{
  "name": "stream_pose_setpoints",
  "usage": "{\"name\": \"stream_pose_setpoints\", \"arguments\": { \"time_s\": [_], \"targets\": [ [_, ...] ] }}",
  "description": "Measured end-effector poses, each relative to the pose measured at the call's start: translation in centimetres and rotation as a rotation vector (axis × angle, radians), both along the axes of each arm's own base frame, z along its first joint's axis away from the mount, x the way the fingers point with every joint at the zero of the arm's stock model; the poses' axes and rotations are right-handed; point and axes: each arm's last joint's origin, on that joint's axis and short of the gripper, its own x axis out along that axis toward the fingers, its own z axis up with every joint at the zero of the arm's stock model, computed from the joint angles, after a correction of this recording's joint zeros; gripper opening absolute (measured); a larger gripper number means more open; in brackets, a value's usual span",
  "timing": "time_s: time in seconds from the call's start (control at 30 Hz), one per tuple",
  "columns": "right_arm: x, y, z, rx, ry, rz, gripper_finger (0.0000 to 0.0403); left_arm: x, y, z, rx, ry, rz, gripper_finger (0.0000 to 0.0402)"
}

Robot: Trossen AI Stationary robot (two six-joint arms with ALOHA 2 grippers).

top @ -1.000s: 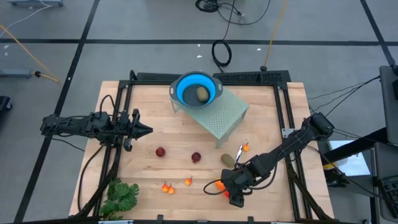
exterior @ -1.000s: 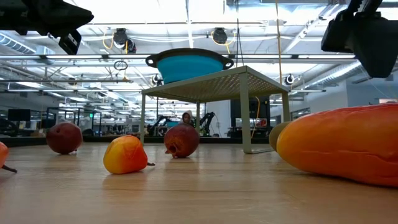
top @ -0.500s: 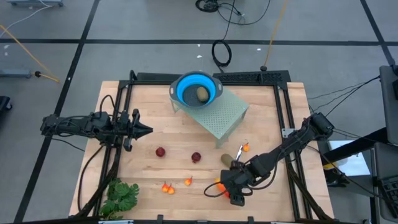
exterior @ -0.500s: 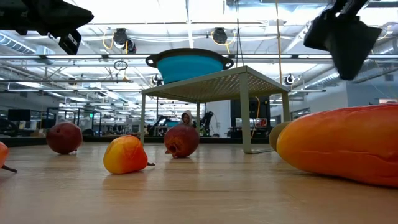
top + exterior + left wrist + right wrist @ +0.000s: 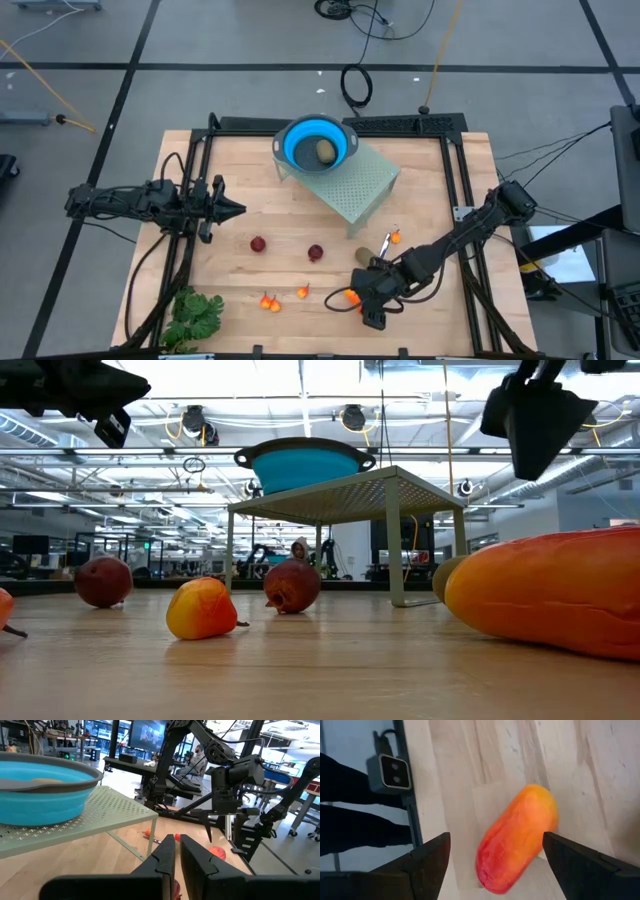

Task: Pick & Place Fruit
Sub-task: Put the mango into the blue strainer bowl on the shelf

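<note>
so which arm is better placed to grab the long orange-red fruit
The right. Its open gripper hangs directly over the long orange-red fruit, one finger on each side, at the table's near edge. The left gripper is shut and waits far across the table, by the left frame.

1. The floor (image 5: 200, 40) around the table is grey, crossed by dark lines.
2. Black cables (image 5: 355, 82) lie coiled on it, beside a yellow cord (image 5: 40, 60).
3. Ceiling lights (image 5: 300, 380) and beams (image 5: 180, 455) stretch across the open room beyond.
4. A screen (image 5: 150, 734) glows far behind.
</note>
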Motion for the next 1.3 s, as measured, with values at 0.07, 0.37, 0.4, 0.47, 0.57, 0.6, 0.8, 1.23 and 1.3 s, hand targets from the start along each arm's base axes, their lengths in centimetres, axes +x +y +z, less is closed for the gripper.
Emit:
{"name": "stream_pose_setpoints", "arguments": {
  "time_s": [0.07,0.37,0.4,0.47,0.57,0.6,0.8,1.23,1.3],
  "targets": [
    [0.06,0.04,0.04,0.004,-0.007,0.0,0.0309,0.0,0.0,-0.01,-0.001,0.001,0.0,0.0026],
    [0.04,0.01,0.02,0.007,0.0,-0.021,0.0337,0.0,0.0,0.0,-0.001,0.0,0.0,0.0026],
    [0.01,-0.01,0.0,0.009,0.006,-0.028,0.0346,0.0,0.0,0.0,-0.001,0.0,0.0,0.0026],
    [-0.08,-0.05,-0.05,0.01,0.021,-0.036,0.0362,0.0,0.0,0.01,-0.001,0.0,0.0,0.0026],
    [-0.18,-0.11,-0.12,0.014,0.041,-0.061,0.0389,0.0,0.0,0.0,-0.001,0.0,0.0,0.0026],
    [-0.23,-0.15,-0.16,0.014,0.049,-0.071,0.0394,0.01,0.0,-0.01,-0.001,0.001,0.0,0.0026],
    [-0.24,-0.17,-0.16,0.021,0.057,-0.095,0.0393,0.0,0.0,0.0,0.0,0.0,0.0,0.0026],
    [-0.22,-0.14,-0.15,0.023,0.054,-0.097,0.0398,0.01,0.0,-0.01,0.0,0.001,0.001,0.0026],
    [-0.23,-0.17,-0.18,0.015,0.053,-0.099,0.0398,0.01,0.0,0.0,0.0,0.001,0.001,0.0026]
  ]
}}
